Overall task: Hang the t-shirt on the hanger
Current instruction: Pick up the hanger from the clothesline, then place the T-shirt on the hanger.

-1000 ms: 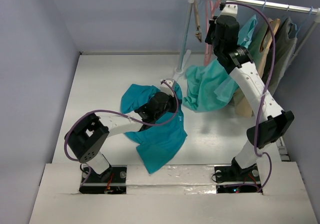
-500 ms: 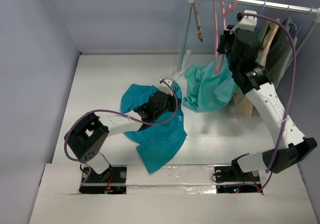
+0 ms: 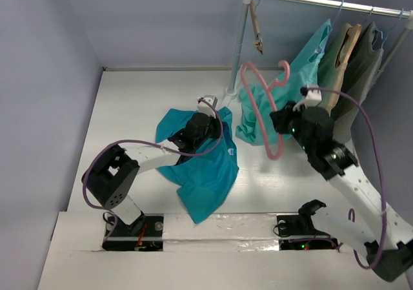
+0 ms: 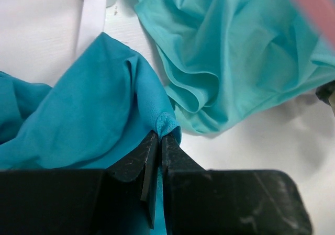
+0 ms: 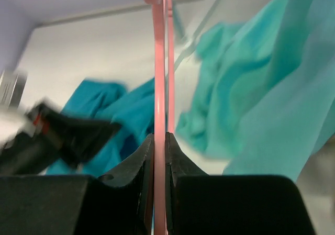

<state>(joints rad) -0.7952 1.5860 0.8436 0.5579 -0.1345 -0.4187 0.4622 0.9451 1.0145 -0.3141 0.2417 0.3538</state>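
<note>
Teal t-shirt (image 3: 206, 174) lies crumpled on the tabletop (image 3: 129, 109), one fold pinched in the left claw (image 4: 159, 135), and at its 3 o'clock the right claw (image 5: 159, 138) grips the pink hanger (image 3: 261, 119) aloft, frame running from 11 to 5 o'clock.

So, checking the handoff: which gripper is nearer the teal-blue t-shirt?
Left. The left gripper is pinching a fold of the t-shirt; the right gripper holds the pink hanger off to the right, not touching it.
</note>
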